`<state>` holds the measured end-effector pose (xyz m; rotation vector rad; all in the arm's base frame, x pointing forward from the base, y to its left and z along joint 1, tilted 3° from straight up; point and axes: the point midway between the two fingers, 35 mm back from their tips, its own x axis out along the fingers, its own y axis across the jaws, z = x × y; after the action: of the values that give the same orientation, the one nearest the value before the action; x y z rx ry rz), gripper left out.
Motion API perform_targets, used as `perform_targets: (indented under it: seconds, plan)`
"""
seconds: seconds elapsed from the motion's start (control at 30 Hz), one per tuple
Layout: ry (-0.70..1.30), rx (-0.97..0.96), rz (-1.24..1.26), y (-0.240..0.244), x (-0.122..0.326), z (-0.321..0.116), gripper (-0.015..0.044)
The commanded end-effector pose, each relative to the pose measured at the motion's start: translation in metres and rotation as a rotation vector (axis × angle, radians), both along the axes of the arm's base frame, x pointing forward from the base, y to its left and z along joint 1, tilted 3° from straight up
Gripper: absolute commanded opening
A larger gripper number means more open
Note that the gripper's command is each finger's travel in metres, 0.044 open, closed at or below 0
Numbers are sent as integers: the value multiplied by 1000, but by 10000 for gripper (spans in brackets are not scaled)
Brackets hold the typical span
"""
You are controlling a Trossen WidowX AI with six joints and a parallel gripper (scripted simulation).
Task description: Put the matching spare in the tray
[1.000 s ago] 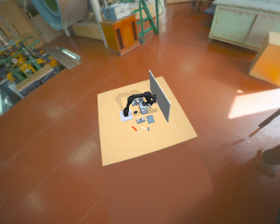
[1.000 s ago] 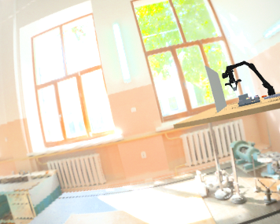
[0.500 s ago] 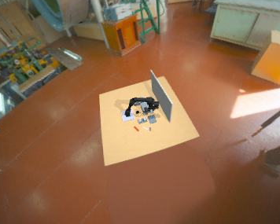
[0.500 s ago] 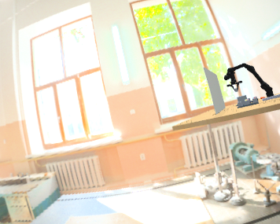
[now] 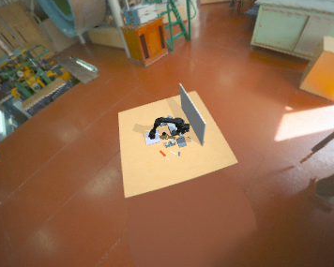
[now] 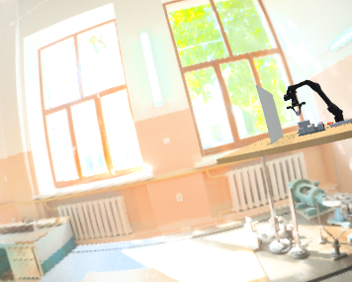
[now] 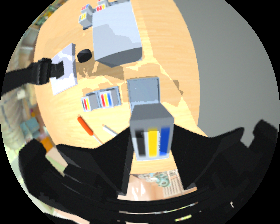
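My gripper (image 7: 149, 125) (image 6: 297, 108) is shut on a grey unit (image 7: 151, 120) with black, yellow and blue stripes. It holds the unit in the air above the table. The tray (image 7: 143, 89) (image 5: 181, 142), a square blue-grey piece, shows just beyond the held unit in the wrist view, and the unit hides its near edge. Two small striped units (image 7: 89, 103) stand left of the tray. More striped units (image 7: 86, 18) stand at the top of the wrist view beside a large grey block (image 7: 117, 30). No printed code is readable, and which unit is mounted cannot be told.
A tall grey panel (image 5: 192, 115) (image 6: 269, 112) (image 7: 230, 65) stands upright on the table, beyond the arm. An orange stick (image 5: 162, 154) (image 7: 85, 126) and a white stick (image 7: 109, 131) lie near the small units. The arm's pale base plate (image 5: 151, 141) (image 7: 69, 82) lies at the left.
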<state>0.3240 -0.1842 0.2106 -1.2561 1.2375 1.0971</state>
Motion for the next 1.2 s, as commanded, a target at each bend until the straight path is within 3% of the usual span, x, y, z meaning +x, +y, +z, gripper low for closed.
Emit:
perform_targets:
  seconds: [0.0,1.17]
  plan:
    - [4,8,5,0,1,-5,0]
    - [4,8,5,-4,7,-28,0]
